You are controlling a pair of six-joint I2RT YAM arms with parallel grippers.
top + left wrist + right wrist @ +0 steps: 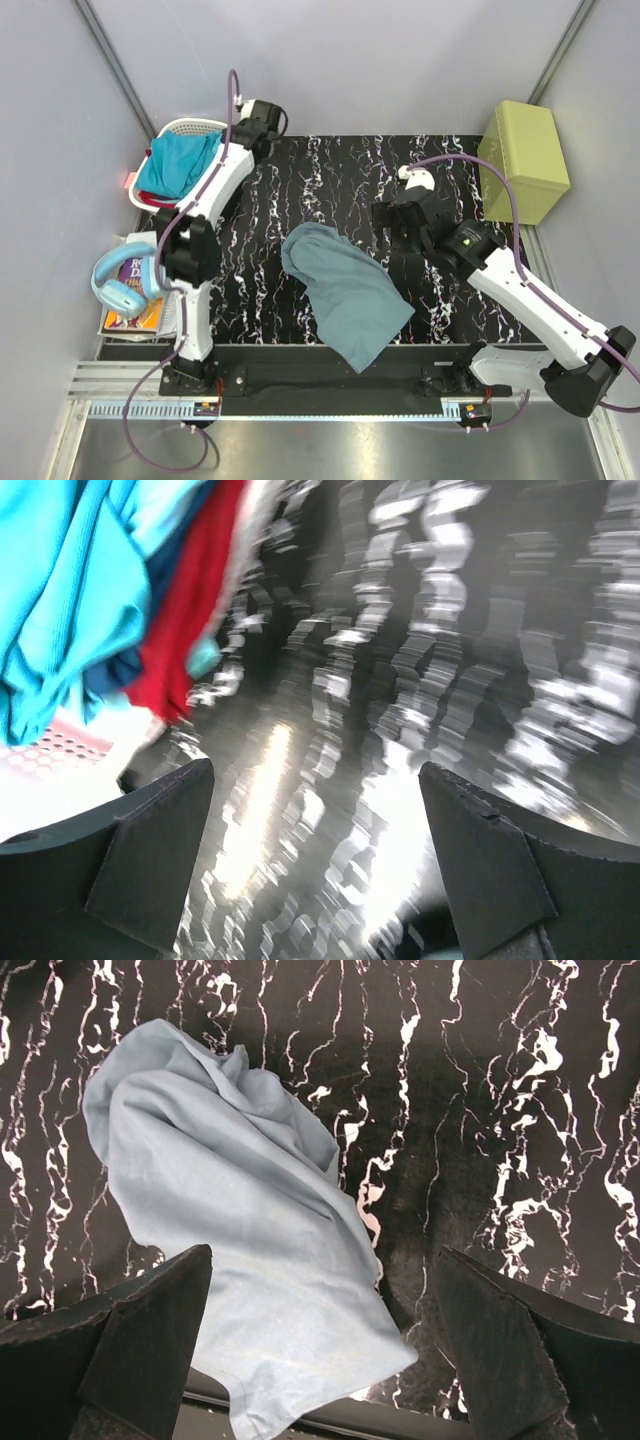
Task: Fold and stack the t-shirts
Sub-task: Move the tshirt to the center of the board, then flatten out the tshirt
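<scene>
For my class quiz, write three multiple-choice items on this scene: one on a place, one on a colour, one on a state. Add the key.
1. The grey-blue tee lies: A on a chair; B on the table; C on a shelf.
2. The top tee in the basket is: A turquoise; B yellow; C black.
3. The right tool is: A open and empty; B shut on a tee; C shut on a cable.

Key: 1 B, it sprawls crumpled on the black marbled top. 2 A, turquoise cloth fills the white basket. 3 A, its fingers stand wide apart above the table, gripping nothing.
</scene>
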